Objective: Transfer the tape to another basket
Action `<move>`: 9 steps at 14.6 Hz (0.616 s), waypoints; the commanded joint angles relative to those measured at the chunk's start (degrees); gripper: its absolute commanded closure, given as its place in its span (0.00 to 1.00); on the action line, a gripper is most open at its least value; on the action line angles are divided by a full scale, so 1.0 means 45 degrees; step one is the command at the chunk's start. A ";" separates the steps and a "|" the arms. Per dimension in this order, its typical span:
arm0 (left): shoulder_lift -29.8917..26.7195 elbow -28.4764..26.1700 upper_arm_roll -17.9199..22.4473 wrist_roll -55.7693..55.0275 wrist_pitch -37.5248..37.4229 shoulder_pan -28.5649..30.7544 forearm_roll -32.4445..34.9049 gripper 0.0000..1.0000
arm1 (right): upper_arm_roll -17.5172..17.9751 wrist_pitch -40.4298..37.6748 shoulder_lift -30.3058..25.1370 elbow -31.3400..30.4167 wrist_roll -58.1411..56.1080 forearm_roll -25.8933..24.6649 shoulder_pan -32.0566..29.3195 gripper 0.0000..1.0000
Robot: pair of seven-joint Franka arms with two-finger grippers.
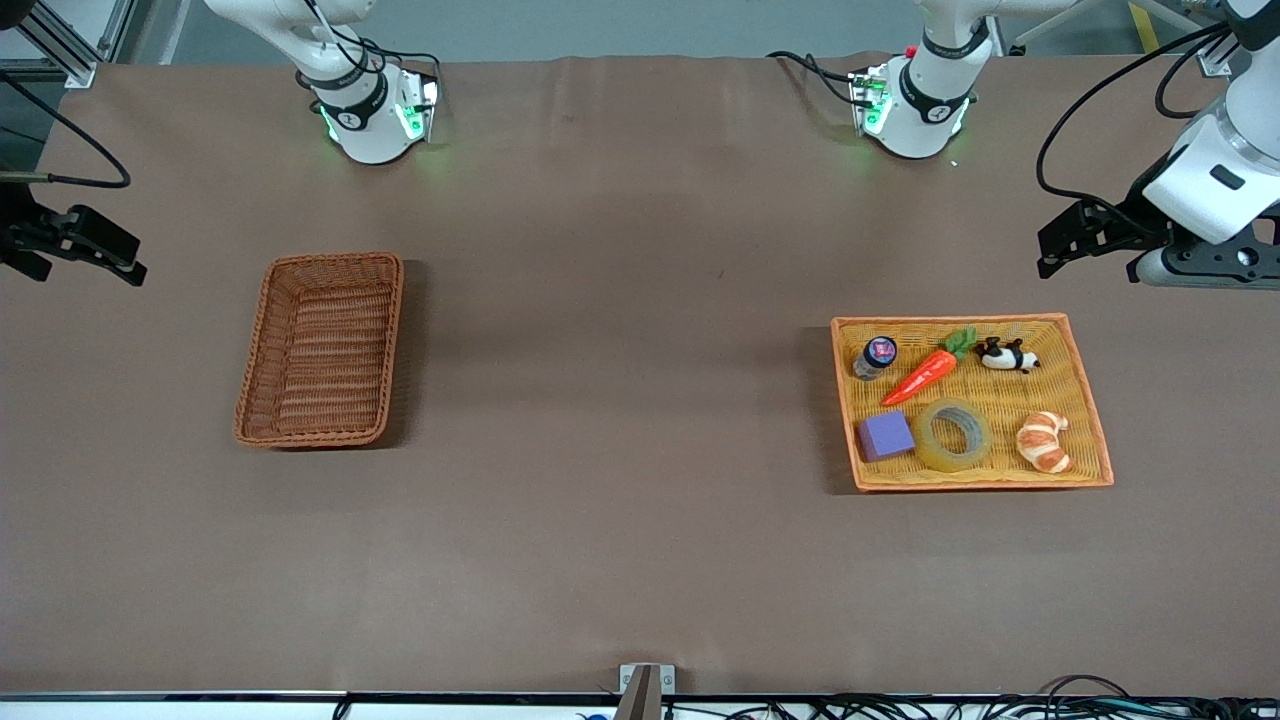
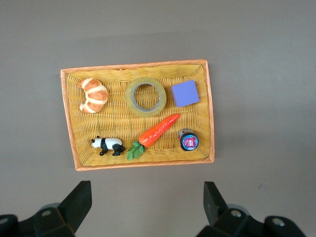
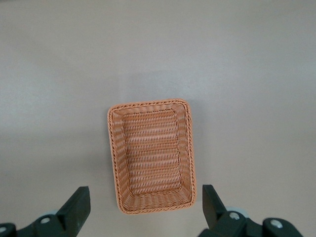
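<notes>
- Front view: the thick ring of translucent yellowish tape (image 1: 953, 433) was seen lying flat in the wide, shallow orange-yellow woven tray (image 1: 1096, 440) toward the left arm's end of the table, between a purple cube (image 1: 886, 435) and a toy croissant (image 1: 1043, 441). A toy carrot (image 1: 925, 372), a small capped bottle (image 1: 875, 356) and a panda figure (image 1: 1007, 355) were set farther from the camera in the same tray. The deep reddish-brown wicker basket (image 1: 252, 400) stood well apart, toward the right arm's end. The left gripper (image 1: 1085, 238) hung over bare table near the tray; the right gripper (image 1: 85, 250) waited at the table's edge, its finger spread hard to judge here.
- Left wrist view: the left gripper (image 2: 147, 207) was shown with jaws released, nothing between them, the tape (image 2: 146, 96) untouched.
- Right wrist view: the right gripper (image 3: 146, 210) was likewise spread wide above the basket (image 3: 114, 168).
- The reach had seemingly not begun; a descent over the tape and a pinch across its wall would be called for.
</notes>
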 commanded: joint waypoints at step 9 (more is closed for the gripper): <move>0.1028 0.0045 0.0172 -0.0101 0.0295 -0.0335 0.0236 0.01 | 0.0044 -0.0023 -0.0157 -0.0158 -0.0151 0.0301 -0.0091 0.00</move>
